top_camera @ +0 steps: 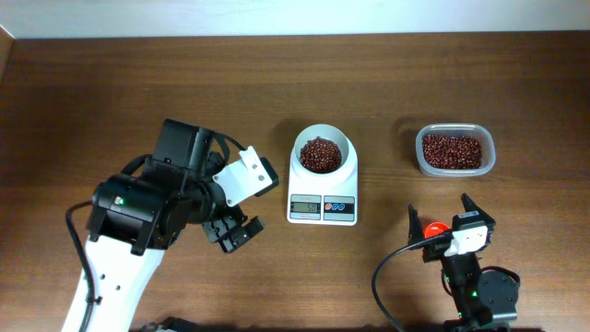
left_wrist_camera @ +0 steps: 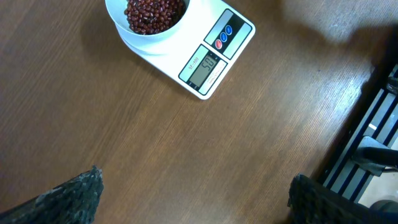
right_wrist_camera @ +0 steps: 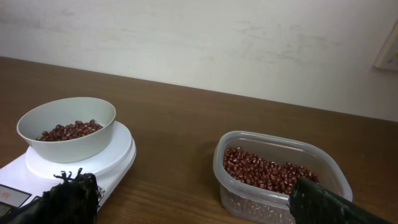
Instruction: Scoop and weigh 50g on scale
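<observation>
Beans (top_camera: 320, 154) are heaped in the white bowl (top_camera: 344, 146) atop the scale (top_camera: 323, 208), which is set near the middle of the table (top_camera: 92, 111). More are kept in the clear tub (top_camera: 454, 170), well apart to the right. The left gripper (top_camera: 230, 233) is held with jaws spread wide and empty to the left of the scale, and the right gripper (top_camera: 439, 207) is likewise spread and empty, near the tub's front.
</observation>
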